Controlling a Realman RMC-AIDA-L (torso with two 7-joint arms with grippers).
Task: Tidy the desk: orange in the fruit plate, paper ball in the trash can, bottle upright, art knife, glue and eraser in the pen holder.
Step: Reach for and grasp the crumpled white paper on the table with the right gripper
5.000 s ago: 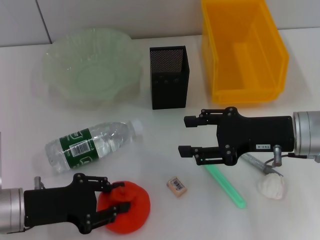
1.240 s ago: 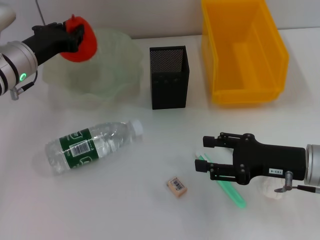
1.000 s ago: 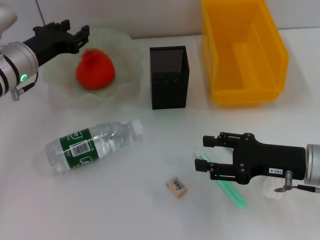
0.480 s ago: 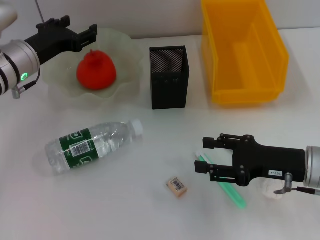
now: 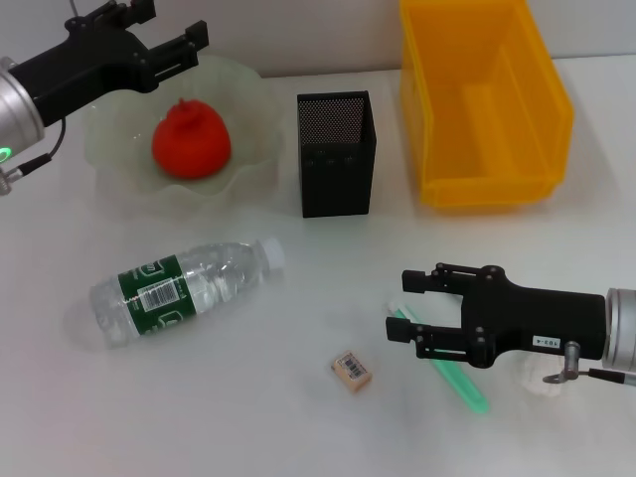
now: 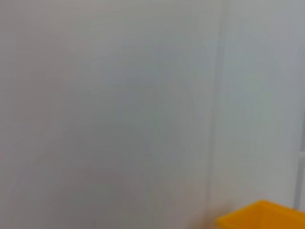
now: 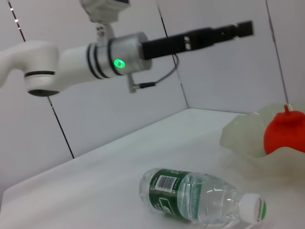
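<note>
The orange [image 5: 191, 139] rests in the pale green fruit plate [image 5: 250, 99] at the back left. My left gripper [image 5: 177, 25] hangs open above the plate's far edge, holding nothing. A clear bottle [image 5: 184, 288] with a green label lies on its side at front left. The eraser [image 5: 351, 369] lies near the front middle. My right gripper [image 5: 399, 305] stands open just over the upper end of the green art knife [image 5: 452, 373]. The paper ball [image 5: 529, 378] peeks out under my right arm; the glue is hidden. The right wrist view shows the bottle [image 7: 200, 200], the orange [image 7: 286, 131] and the left gripper [image 7: 240, 28].
The black mesh pen holder [image 5: 336, 154] stands at the back middle. The yellow trash can [image 5: 482, 99] sits to its right; its corner [image 6: 262, 217] shows in the left wrist view below a bare wall. White tabletop lies between the bottle and the eraser.
The left gripper let the orange go into the fruit plate, opened, then rose up and back away from it. The right arm has moved down a little.
</note>
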